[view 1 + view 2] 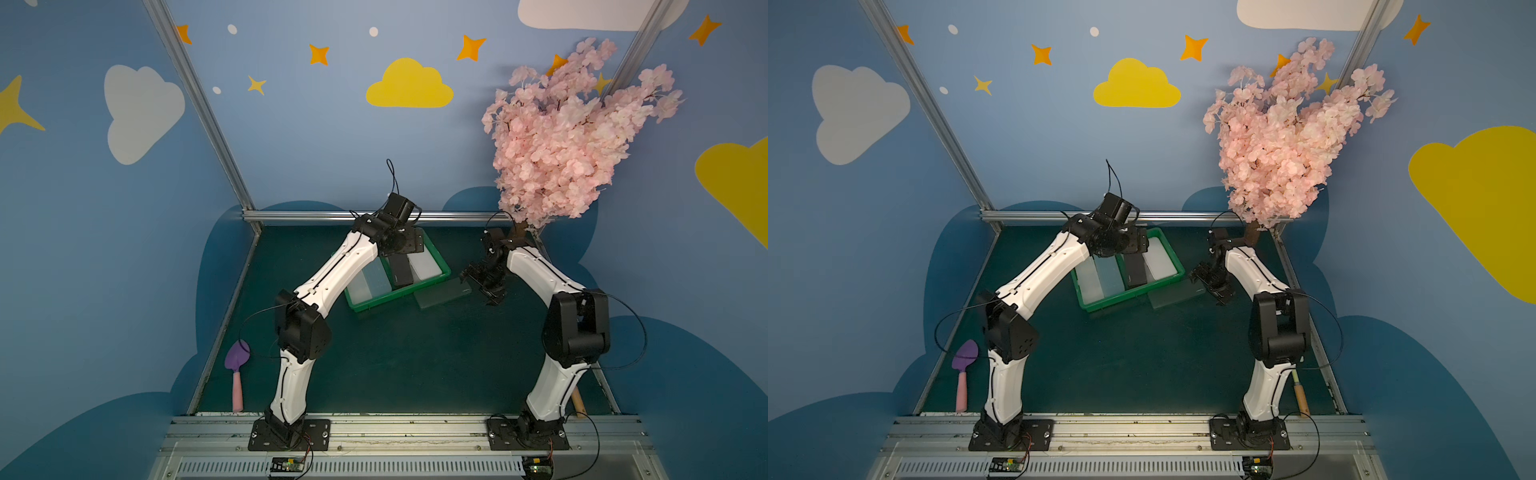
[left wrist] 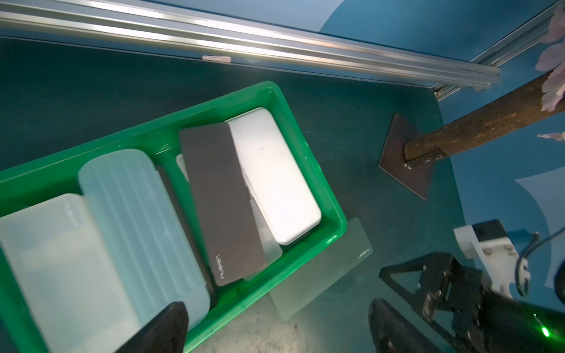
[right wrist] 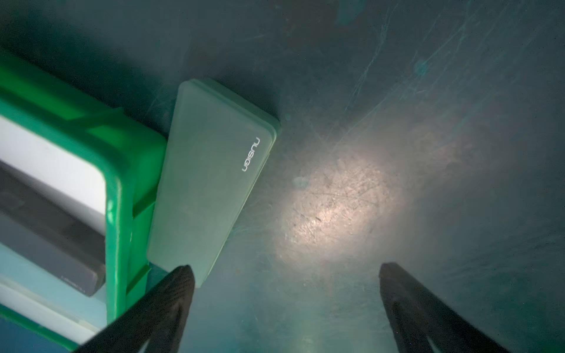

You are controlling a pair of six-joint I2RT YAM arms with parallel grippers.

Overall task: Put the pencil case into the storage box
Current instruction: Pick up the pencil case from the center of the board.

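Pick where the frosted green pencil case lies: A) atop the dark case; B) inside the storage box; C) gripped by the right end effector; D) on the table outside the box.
D: the frosted green pencil case lies flat on the table beside the storage box.

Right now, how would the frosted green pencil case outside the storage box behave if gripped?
The frosted green pencil case looks hard-shelled and flat: probably stiff, won't roll. Its smooth surface may slip. Lying against the storage box, it likely slides if pushed.
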